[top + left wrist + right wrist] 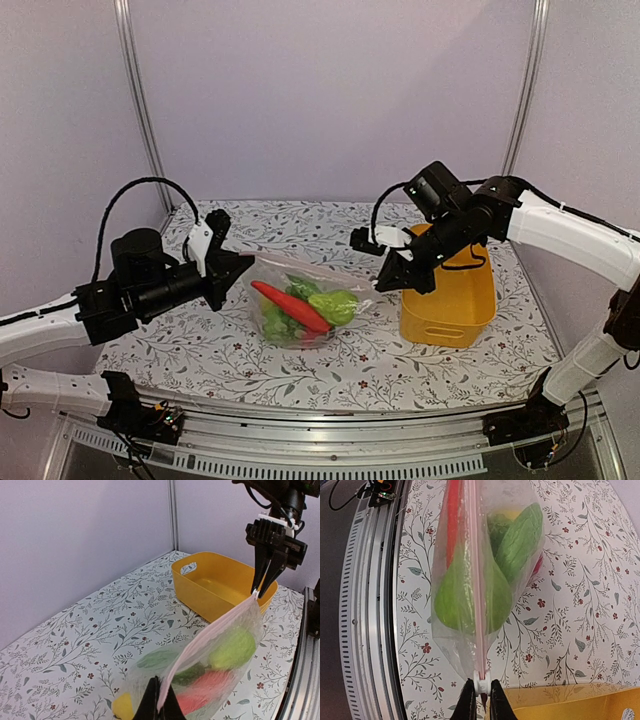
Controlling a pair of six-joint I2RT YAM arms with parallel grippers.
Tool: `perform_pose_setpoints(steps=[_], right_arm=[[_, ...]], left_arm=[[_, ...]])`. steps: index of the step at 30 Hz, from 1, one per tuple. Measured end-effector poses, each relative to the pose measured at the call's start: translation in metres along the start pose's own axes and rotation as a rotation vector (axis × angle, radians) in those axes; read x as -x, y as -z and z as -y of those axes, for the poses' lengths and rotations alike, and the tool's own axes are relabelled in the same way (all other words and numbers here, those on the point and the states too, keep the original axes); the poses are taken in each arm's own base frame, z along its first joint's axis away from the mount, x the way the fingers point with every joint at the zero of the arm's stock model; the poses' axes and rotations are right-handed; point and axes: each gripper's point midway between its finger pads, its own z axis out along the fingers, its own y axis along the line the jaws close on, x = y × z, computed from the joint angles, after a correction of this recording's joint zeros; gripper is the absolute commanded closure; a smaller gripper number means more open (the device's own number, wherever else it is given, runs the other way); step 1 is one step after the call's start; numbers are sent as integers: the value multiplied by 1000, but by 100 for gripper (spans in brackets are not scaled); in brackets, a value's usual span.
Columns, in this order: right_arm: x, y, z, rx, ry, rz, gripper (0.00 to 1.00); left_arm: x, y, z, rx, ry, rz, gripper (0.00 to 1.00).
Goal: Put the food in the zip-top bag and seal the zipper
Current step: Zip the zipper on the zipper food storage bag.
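Bag (457,645) clear, crinkly plastic; zipper (479,580) thin pink strip; carrot (290,305) tapered, glossy.

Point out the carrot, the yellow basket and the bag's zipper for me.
carrot (290,305), top view, middle of its red body
yellow basket (200,596), left wrist view, near outer wall
zipper (480,605), right wrist view, midway along the pink strip
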Motion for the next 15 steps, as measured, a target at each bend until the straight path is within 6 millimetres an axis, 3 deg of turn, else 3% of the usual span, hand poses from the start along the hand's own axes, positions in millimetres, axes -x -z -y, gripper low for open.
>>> perform_pose_setpoints(steps=[8,11,15], right_arm=[[-5,1,-1,6,-7,-16,92],[-6,1,-1,9,-11,-22,83],[-25,4,-1,16,-39,-91,80]], left_arm=[[-3,0,-1,2,2,-4,100],[-4,-1,-1,3,3,-4,100],[0,-2,-12,45,11,13,100]])
